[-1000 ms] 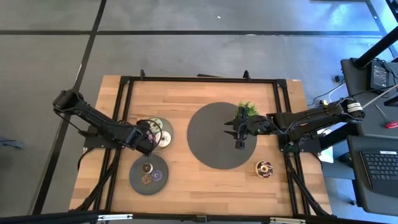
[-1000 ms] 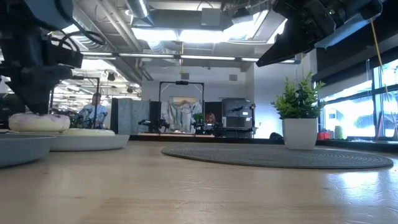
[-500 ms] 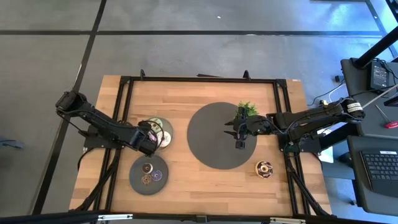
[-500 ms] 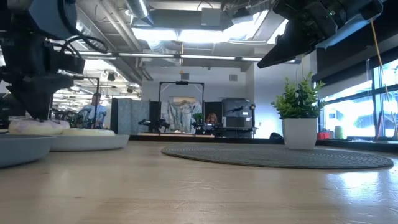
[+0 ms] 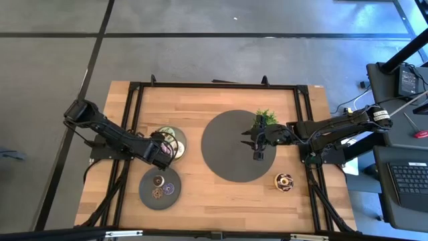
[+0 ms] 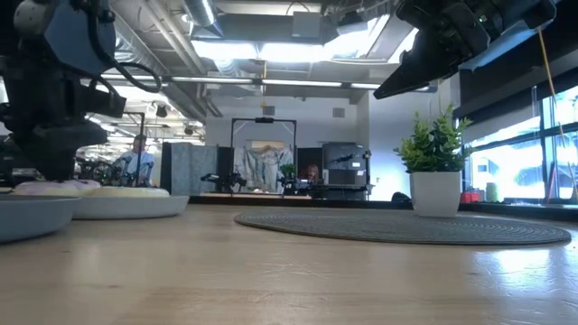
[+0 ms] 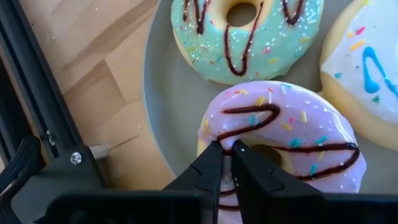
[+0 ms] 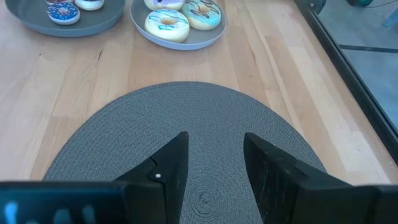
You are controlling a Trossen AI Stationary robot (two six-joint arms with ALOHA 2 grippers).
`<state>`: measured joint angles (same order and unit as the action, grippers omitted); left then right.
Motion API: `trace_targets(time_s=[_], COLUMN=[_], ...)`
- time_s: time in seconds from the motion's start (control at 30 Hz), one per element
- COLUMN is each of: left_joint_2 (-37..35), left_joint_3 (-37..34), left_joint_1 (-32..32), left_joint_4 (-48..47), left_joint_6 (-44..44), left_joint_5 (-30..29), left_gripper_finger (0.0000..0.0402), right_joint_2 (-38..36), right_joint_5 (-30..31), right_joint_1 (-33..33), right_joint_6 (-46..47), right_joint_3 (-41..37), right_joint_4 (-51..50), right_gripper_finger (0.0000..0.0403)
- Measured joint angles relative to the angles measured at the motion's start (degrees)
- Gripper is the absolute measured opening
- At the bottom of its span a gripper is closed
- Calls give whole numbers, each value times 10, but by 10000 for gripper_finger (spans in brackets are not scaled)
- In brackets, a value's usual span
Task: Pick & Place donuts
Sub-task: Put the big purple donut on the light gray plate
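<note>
Donuts sat on two grey plates at the left of the high view. Left gripper (image 7: 226,163) was nearly closed over the ring of the pink donut (image 7: 280,143), both fingertips together beside its hole. It looked light, rigid, glossy, likely slippery; a rim-through-hole hold seemed best. Right gripper (image 8: 214,162) hung open over the round mat (image 8: 186,137), holding nothing.
</note>
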<state>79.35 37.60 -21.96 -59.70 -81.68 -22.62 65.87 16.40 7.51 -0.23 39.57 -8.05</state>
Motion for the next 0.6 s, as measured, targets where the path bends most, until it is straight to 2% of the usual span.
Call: trace_targets(time_s=[0.6], left_joint_2=[-1], left_joint_3=[0], left_joint_1=[0], left_joint_4=[0], left_joint_6=[14], left_joint_5=[11], left_gripper_finger=[48], right_joint_2=[0], right_joint_5=[0], right_joint_1=[0], right_joint_6=[0], right_joint_3=[0], right_joint_4=[0], right_gripper_finger=[156])
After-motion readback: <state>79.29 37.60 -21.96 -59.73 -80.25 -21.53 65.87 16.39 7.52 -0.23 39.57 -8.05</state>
